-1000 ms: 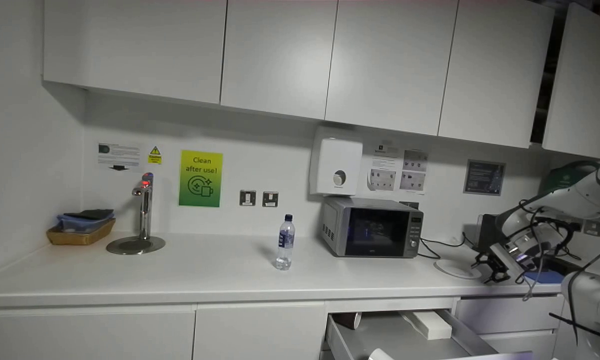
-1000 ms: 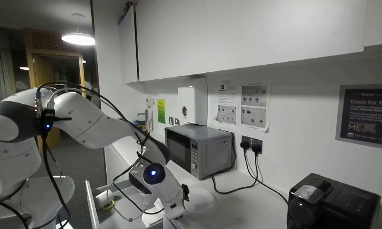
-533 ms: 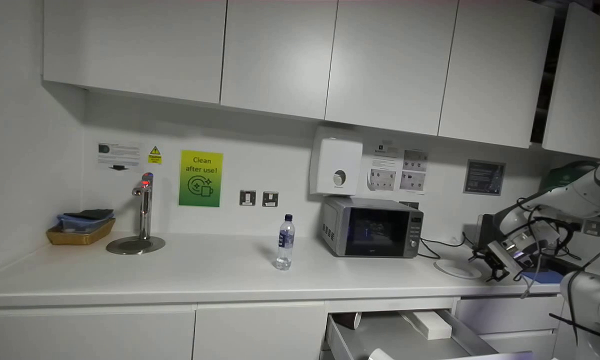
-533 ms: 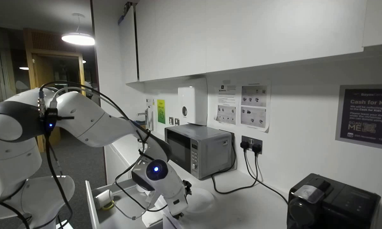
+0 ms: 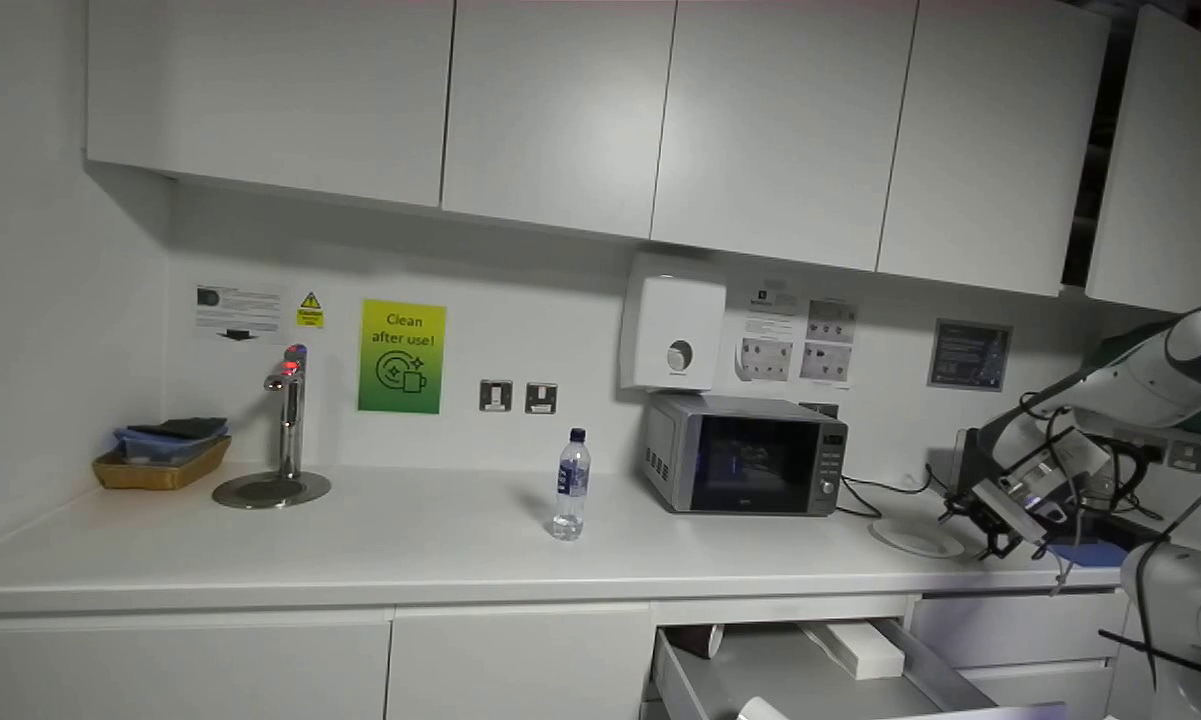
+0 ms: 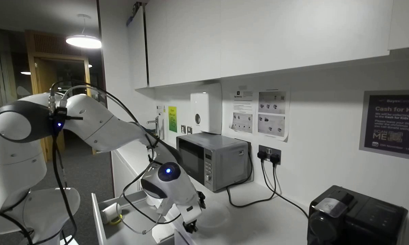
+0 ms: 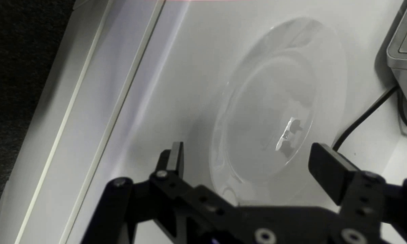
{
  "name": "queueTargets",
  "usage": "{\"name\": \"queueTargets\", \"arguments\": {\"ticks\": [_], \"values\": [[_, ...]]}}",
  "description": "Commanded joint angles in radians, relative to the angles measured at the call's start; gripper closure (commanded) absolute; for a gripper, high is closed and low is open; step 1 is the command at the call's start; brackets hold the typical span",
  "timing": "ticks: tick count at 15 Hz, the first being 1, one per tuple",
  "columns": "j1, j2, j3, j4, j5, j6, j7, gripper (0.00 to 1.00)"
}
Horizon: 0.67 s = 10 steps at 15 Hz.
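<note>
Plate (image 7: pixel 271 101), pale and glossy, lies on the white counter (image 7: pixel 189 84) near the microwave (image 5: pixel 750 455) and a black cable (image 7: pixel 364 114). My gripper (image 7: pixel 247 150) is close to the plate, fingers (image 7: pixel 328 169) spread wide; below the counter, a drawer (image 5: pixel 790 680) stands open.

White wall cabinets (image 5: pixel 620 130), dark carpet (image 6: pixel 92 173), lit pendant lamp (image 6: pixel 83 42).
</note>
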<state>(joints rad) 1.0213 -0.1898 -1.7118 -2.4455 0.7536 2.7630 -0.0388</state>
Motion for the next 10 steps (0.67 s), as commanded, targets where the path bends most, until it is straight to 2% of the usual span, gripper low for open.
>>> {"name": "queueTargets", "arguments": {"ticks": [1,5,6,7,8,9,10], "values": [[-0.011,0.121,0.023,0.010,-0.029,-0.052,0.063,0.00],[-0.021,0.190,0.049,0.024,-0.036,-0.082,0.068,0.00],[-0.194,0.164,0.228,0.017,-0.114,-0.060,0.120,0.00],[-0.053,0.213,0.094,0.034,-0.060,-0.082,0.074,0.00],[-0.083,0.212,0.132,0.037,-0.080,-0.071,0.083,0.00],[-0.267,0.181,0.321,0.032,-0.150,-0.043,0.116,0.00],[-0.299,0.183,0.363,0.035,-0.174,-0.025,0.109,0.00]]}}
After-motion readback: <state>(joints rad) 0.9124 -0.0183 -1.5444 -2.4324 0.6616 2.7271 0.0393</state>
